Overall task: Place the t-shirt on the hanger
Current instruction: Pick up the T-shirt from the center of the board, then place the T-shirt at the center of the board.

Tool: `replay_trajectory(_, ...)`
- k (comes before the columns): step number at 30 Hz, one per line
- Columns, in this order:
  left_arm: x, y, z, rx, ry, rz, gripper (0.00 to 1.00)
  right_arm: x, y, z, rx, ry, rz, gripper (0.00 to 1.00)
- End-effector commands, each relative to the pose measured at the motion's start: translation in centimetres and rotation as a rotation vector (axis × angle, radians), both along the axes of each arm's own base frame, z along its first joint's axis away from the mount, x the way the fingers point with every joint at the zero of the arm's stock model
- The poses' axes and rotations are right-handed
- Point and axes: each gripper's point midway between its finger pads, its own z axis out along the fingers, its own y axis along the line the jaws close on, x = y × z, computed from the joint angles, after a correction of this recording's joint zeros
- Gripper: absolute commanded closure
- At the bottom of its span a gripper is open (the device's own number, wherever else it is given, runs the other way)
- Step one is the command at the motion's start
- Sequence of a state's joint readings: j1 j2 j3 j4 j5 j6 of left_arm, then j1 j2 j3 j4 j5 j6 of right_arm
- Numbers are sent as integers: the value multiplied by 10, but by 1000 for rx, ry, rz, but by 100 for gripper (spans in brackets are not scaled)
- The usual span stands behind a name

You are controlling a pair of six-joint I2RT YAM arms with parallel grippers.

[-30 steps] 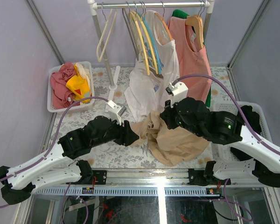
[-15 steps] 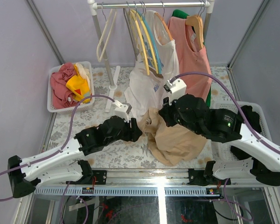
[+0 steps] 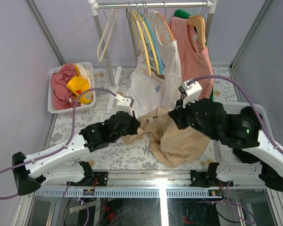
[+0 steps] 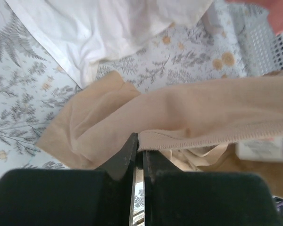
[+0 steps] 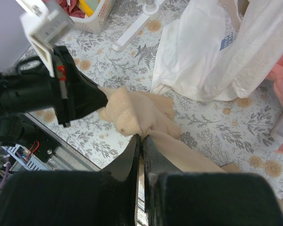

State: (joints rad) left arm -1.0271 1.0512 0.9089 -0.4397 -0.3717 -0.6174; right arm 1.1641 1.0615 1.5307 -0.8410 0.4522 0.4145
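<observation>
The tan t-shirt (image 3: 179, 141) lies bunched on the floral table, with a band of fabric lifted and stretched between my two grippers. My left gripper (image 3: 137, 125) is shut on its stitched edge (image 4: 203, 139), the fingertips (image 4: 132, 143) pinching the hem. My right gripper (image 3: 173, 116) is shut on a gathered fold of the t-shirt (image 5: 141, 113). In the right wrist view my left gripper (image 5: 103, 101) touches the same bunch from the left. The light-blue hanger (image 3: 154, 44) hangs on the rack to the right of the yellow hangers, behind both grippers.
A white printed shirt (image 3: 151, 84) and a salmon top (image 3: 198, 61) hang on the rack (image 3: 104, 42), just behind the t-shirt. A cream hanger (image 3: 106, 37) hangs at its left. A basket (image 3: 52, 89) of clothes stands at the far left, a white basket (image 3: 262, 113) under my right arm.
My left gripper reached into the t-shirt and shut on its hem. My right gripper barely moved, holding its fold.
</observation>
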Motion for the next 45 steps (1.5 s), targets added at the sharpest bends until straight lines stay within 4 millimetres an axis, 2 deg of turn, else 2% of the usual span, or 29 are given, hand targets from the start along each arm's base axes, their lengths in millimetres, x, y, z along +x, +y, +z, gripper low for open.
replay_trajectory(1, 11, 23, 69, -9, -125, 80, 100, 1, -17, 29, 87, -72, -28, 100)
replay_trajectory(3, 11, 34, 103, -16, -170, 96, 100, -3, -24, 39, 116, -93, -17, 100)
replay_trajectory(7, 11, 55, 172, -36, -267, 119, 100, -17, -21, 62, 185, -134, 85, 100)
replay_trajectory(8, 10, 60, 197, -55, -301, 126, 100, -19, -19, 70, 203, -148, 104, 100)
replay_trajectory(11, 15, 71, 239, -35, -370, 153, 100, -18, -14, 91, 218, -192, 129, 100)
replay_trajectory(13, 16, 76, 265, -33, -410, 158, 100, -14, -14, 115, 235, -244, 124, 100)
replay_trajectory(15, 18, 81, 289, -27, -445, 168, 100, -9, -11, 133, 235, -292, 122, 100)
replay_trajectory(18, 20, 88, 324, -30, -505, 187, 100, -6, -10, 173, 262, -366, 126, 100)
replay_trajectory(21, 16, 96, 356, -74, -562, 192, 100, 0, -7, 196, 259, -416, 118, 100)
replay_trajectory(23, 15, 97, 364, -83, -582, 188, 100, 1, -10, 205, 258, -434, 107, 100)
replay_trajectory(25, 15, 97, 366, -85, -590, 184, 100, 0, -13, 205, 256, -436, 107, 100)
replay_trajectory(28, 17, 89, 351, -64, -571, 163, 100, -2, -17, 189, 248, -405, 102, 100)
replay_trajectory(30, 16, 82, 335, -55, -543, 140, 100, -4, -20, 170, 238, -367, 100, 100)
replay_trajectory(32, 16, 70, 309, -39, -483, 103, 100, -7, -23, 142, 219, -313, 93, 100)
replay_trajectory(34, 11, 56, 275, -31, -404, 49, 100, -12, -25, 112, 206, -245, 91, 100)
replay_trajectory(37, 5, 41, 209, -3, -276, 9, 100, -23, -26, 64, 199, -130, 103, 100)
replay_trajectory(38, 3, 38, 186, 5, -235, 3, 100, -25, -25, 38, 177, -85, 101, 100)
replay_trajectory(41, -8, 27, 114, 13, -106, -29, 100, -31, -27, -13, 170, 13, 76, 100)
replay_trajectory(45, -25, 12, 33, 19, 42, -72, 100, -39, -28, -80, 158, 148, 26, 100)
